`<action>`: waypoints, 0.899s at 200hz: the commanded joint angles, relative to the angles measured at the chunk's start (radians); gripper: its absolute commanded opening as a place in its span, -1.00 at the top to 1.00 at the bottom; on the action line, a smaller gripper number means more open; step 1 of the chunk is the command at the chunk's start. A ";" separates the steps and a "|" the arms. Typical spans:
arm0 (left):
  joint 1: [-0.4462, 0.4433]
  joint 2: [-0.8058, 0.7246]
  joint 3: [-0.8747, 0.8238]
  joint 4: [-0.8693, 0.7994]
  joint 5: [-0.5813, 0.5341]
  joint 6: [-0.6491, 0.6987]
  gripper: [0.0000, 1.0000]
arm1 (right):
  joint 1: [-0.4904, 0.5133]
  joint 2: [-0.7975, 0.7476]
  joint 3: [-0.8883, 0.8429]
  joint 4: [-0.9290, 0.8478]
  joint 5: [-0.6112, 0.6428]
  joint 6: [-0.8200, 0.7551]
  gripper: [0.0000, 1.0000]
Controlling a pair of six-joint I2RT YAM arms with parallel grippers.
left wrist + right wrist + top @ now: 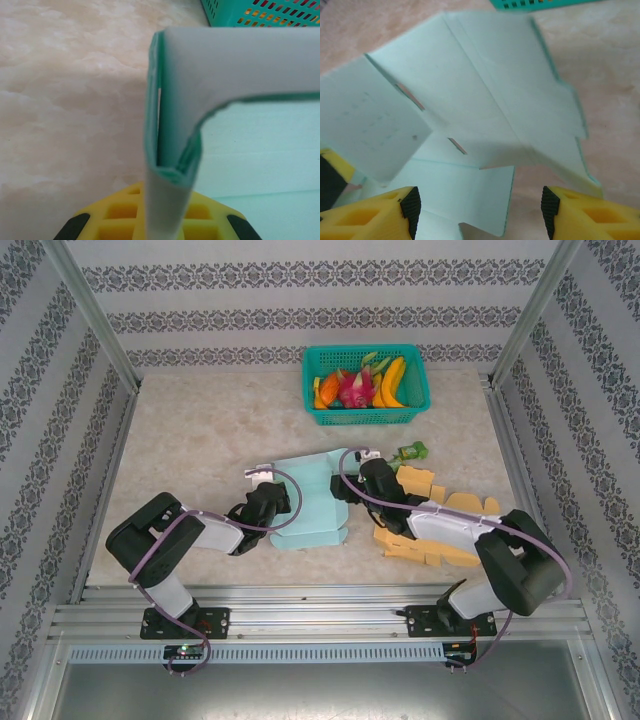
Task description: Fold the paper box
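- The paper box (312, 502) lies mid-table, partly folded.
- Left gripper (159, 225) clenches a raised side flap at the box's left edge.
- Right gripper (477, 207) hangs released above the box; next, I judge, it should fold the opposite flap.

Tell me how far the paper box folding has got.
Done: one side flap of the paper box stands up from the rest. In hand: the left gripper is shut on a folded edge of it, while the right gripper hangs open above the flat part. Left: most panels lie flat and the slots are unfilled, so there is no box shape yet.
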 commanded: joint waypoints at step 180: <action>-0.015 0.007 0.000 0.060 0.061 -0.023 1.00 | 0.079 0.179 0.059 0.187 -0.171 -0.005 -0.22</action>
